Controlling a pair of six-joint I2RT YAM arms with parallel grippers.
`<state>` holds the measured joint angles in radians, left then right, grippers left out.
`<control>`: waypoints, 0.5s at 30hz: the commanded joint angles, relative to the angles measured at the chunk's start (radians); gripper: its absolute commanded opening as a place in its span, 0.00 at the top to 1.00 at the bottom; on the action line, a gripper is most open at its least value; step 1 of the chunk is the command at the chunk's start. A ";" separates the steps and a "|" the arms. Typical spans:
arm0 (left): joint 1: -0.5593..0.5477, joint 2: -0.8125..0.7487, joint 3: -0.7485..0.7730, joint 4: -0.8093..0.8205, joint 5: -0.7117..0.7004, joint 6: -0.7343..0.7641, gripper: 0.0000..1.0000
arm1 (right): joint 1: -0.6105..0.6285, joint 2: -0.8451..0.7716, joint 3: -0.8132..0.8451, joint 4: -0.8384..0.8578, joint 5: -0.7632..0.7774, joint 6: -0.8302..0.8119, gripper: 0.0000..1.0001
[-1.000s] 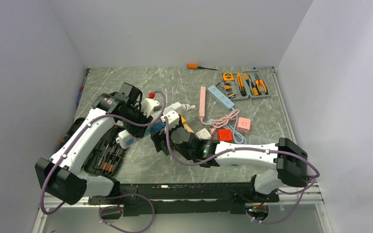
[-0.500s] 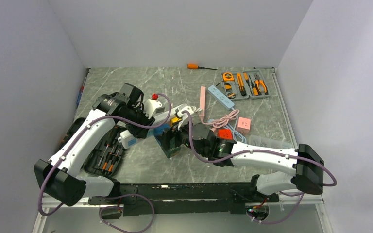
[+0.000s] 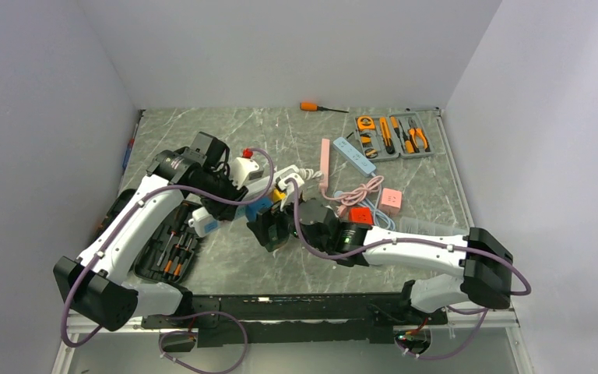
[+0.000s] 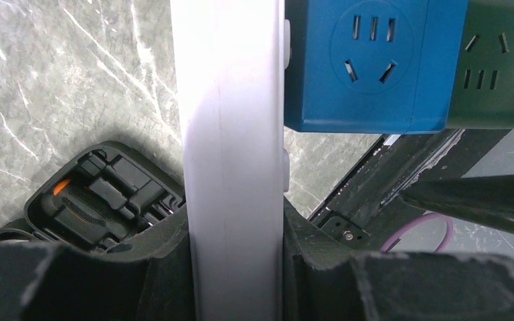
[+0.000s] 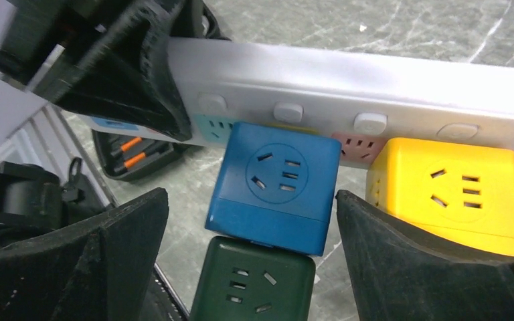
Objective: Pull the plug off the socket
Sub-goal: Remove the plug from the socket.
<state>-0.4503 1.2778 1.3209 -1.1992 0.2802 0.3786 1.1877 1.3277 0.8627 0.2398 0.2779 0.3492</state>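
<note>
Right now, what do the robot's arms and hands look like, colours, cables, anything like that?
Both the left arm and right arm have white tubular links joined by boxy black joint housings, each trailed by a looping purple cable. The left hand and right hand are black, with broad, rough-textured matte fingers.

The grey marble table (image 3: 226, 132) carries an orange screwdriver (image 3: 312, 107), a tool tray (image 3: 393, 137), 2 power strips, a pink strip (image 3: 325, 164) and a blue strip (image 3: 355, 156), a pink cube socket (image 3: 391, 200) and, seemingly, a black screwdriver case (image 3: 170, 253).

The green cube (image 4: 498, 73) bears small Chinese characters, too blurred to read.
</note>
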 commanded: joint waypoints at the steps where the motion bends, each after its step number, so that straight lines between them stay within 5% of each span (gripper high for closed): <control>1: -0.001 -0.050 0.099 0.115 0.098 -0.016 0.89 | 0.004 0.041 0.050 -0.001 0.054 0.025 0.01; 2: -0.001 -0.051 0.099 0.115 0.097 -0.016 1.00 | 0.003 0.046 0.053 -0.002 0.062 0.026 0.00; 15: -0.001 -0.044 0.106 0.119 0.115 -0.030 1.00 | 0.003 0.161 0.143 0.000 0.096 0.034 0.12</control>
<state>-0.4503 1.2778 1.3304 -1.1957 0.2668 0.3748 1.1889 1.4532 0.9287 0.2279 0.3370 0.3714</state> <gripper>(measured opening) 0.386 0.913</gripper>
